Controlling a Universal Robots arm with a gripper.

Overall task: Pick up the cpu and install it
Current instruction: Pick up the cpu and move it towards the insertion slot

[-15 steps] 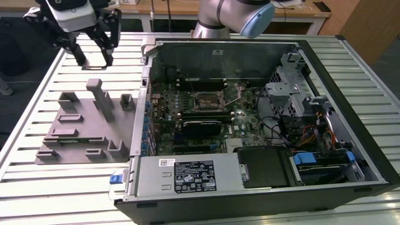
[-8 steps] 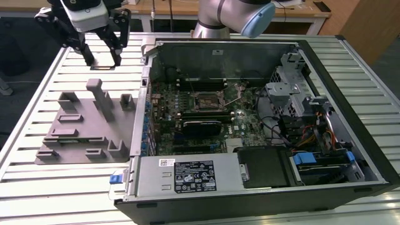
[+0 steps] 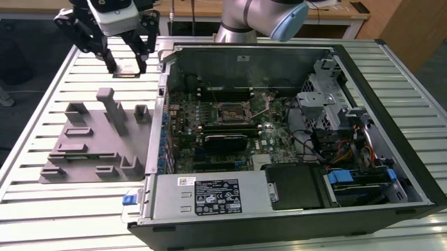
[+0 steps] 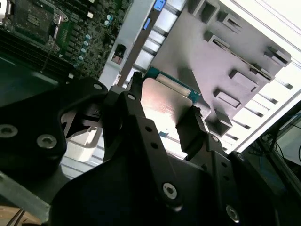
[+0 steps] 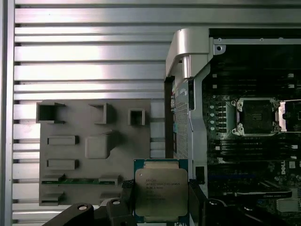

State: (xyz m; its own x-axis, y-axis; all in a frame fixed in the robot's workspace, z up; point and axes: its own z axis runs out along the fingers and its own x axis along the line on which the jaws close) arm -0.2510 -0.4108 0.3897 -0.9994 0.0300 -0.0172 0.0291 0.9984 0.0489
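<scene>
Gripper [image 3: 127,68] clamped on cpu [image 5: 161,190], lifted; grey fixture tray [image 3: 73,144] beneath it, open computer case [image 3: 244,61] alongside.

I'd call this a lab. An opened black computer tower [image 3: 293,136] lies on a ribbed aluminium worktable [image 3: 70,204].

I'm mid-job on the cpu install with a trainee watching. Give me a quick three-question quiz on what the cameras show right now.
1. True or false: the gripper is shut on the cpu.
2. Relative to the case, the gripper is: A) inside it; B) outside it, on the exterior view's left; C) outside it, on the exterior view's right.
3. Fill in: the socket on the motherboard is ____ (filled/empty).
Key: 1 true; 2 B; 3 empty.
</scene>
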